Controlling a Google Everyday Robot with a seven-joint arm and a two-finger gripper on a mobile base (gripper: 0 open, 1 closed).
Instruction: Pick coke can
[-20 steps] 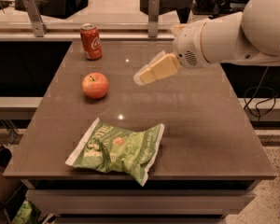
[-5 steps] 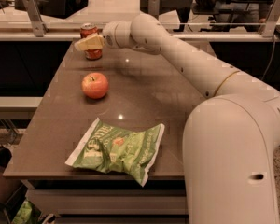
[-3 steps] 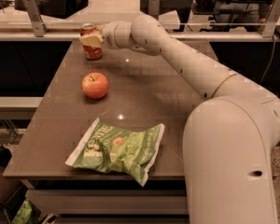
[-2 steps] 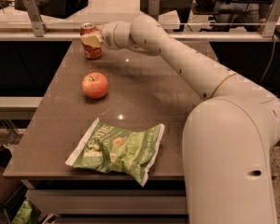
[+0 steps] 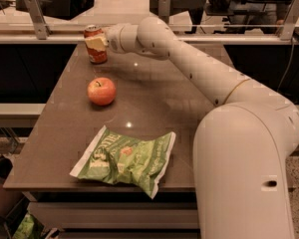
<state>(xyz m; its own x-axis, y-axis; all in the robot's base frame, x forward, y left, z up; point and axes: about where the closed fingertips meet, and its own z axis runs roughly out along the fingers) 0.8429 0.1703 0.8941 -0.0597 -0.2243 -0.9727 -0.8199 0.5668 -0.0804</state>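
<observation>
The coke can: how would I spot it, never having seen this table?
Start at the brown table and look to its far left corner, beyond the green bag and the apple. The coke can stands upright there, with the robot's gripper against its upper part. Unlike the round apple, it is a red cylinder with a silver top.

One claw (image 5: 95,43) at the far left of one bench (image 5: 159,108); one can (image 5: 97,57) at it, one apple (image 5: 101,91) near it, one bag (image 5: 124,159) well apart.
</observation>
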